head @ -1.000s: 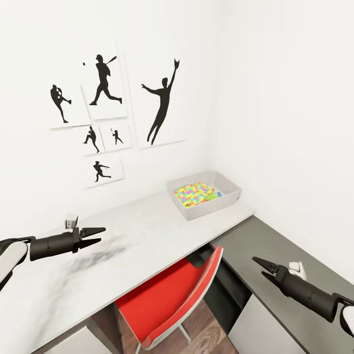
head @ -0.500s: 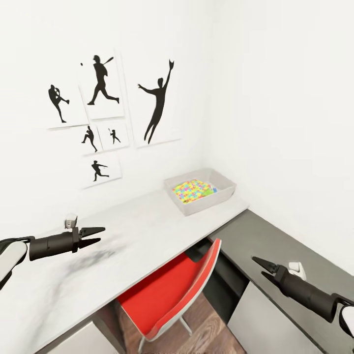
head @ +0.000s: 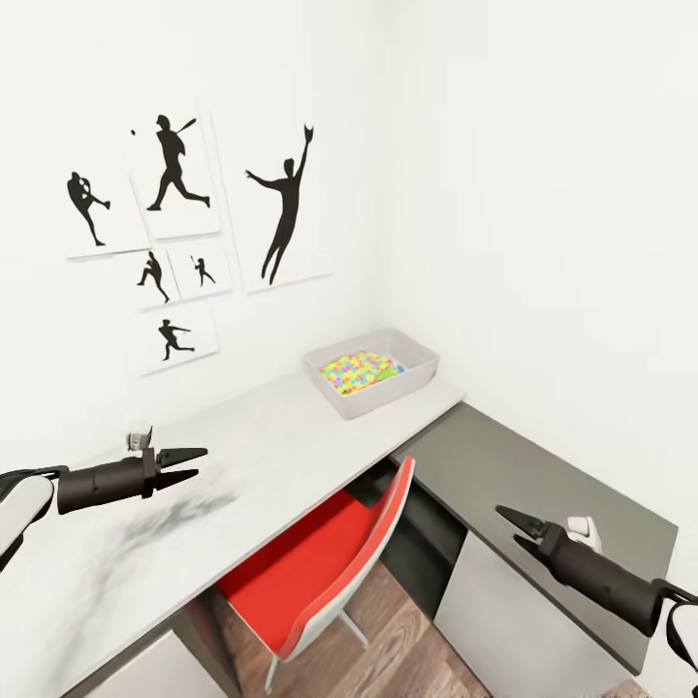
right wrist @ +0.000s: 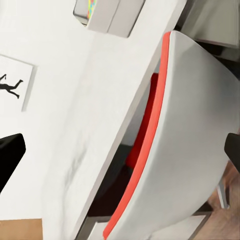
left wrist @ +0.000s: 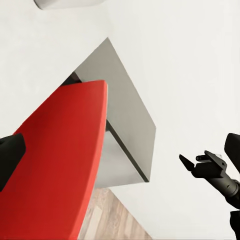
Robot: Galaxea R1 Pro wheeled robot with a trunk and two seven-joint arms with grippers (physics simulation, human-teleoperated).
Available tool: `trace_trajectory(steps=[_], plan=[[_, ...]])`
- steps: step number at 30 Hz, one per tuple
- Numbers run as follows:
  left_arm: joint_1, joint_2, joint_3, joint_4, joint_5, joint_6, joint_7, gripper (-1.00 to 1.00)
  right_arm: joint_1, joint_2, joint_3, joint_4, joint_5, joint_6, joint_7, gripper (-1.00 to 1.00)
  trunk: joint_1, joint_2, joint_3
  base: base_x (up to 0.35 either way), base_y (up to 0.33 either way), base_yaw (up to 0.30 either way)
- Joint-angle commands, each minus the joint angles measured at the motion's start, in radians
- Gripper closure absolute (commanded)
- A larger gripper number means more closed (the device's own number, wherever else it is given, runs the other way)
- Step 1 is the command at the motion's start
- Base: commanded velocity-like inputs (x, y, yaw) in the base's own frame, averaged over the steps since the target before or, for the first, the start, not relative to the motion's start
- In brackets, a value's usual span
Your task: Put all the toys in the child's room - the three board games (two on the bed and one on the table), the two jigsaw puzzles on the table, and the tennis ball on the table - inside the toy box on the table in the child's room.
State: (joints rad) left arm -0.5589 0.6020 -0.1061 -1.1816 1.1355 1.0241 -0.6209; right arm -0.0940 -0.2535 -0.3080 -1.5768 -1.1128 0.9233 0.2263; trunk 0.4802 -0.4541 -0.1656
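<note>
- Head view: white-walled corner. Black silhouette sport prints [head: 174,233] hang on the wall above the table [head: 262,456], a long pale top with a grey smudged patch near my left side. The toy box [head: 373,371] sits at the table's far end, close to the corner, with a multicolour jigsaw puzzle [head: 360,369] lying flat inside it. A lower dark grey cabinet [head: 523,475] adjoins the table at the right. A red chair [head: 325,562] is tucked partly under the table, over wood plank floor [head: 397,640].
- Head view, arms: my left gripper [head: 184,459] hovers level over the table's near part, fingers wide open, holding nothing. My right gripper [head: 514,521] hangs by the cabinet's front edge, tips pointing toward the chair, a wide gap between them, nothing held.
- Left wrist view: the red chair seat [left wrist: 60,170], the grey cabinet top [left wrist: 117,100], and my right gripper [left wrist: 192,162] against the white wall.
- Right wrist view: the chair's pale back with its red rim [right wrist: 185,130], the table edge [right wrist: 100,135], the toy box corner [right wrist: 107,15].
</note>
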Motion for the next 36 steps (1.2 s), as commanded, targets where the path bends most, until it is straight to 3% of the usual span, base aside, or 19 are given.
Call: trace_trajectory(steps=[1, 23, 36], plan=[[-0.001, 0.001, -0.001, 0.0, -0.002, 0.002, -0.005, -1.0, -0.001, 0.0, -0.001, 0.0, 0.008, 0.005, 0.008, -1.0, 0.001, -0.002, 0.0, -0.032, 0.002, -0.12], [-0.001, 0.008, -0.001, 0.0, -0.001, 0.002, -0.005, -1.0, -0.001, 0.01, -0.002, -0.003, 0.008, 0.003, 0.008, -1.0, 0.001, -0.002, 0.034, -0.096, 0.002, -0.046], [-0.001, 0.012, -0.001, 0.0, -0.001, 0.002, -0.005, -1.0, -0.001, 0.016, -0.002, -0.003, 0.01, 0.003, 0.008, -1.0, 0.001, -0.002, 0.056, -0.211, 0.054, 0.0]])
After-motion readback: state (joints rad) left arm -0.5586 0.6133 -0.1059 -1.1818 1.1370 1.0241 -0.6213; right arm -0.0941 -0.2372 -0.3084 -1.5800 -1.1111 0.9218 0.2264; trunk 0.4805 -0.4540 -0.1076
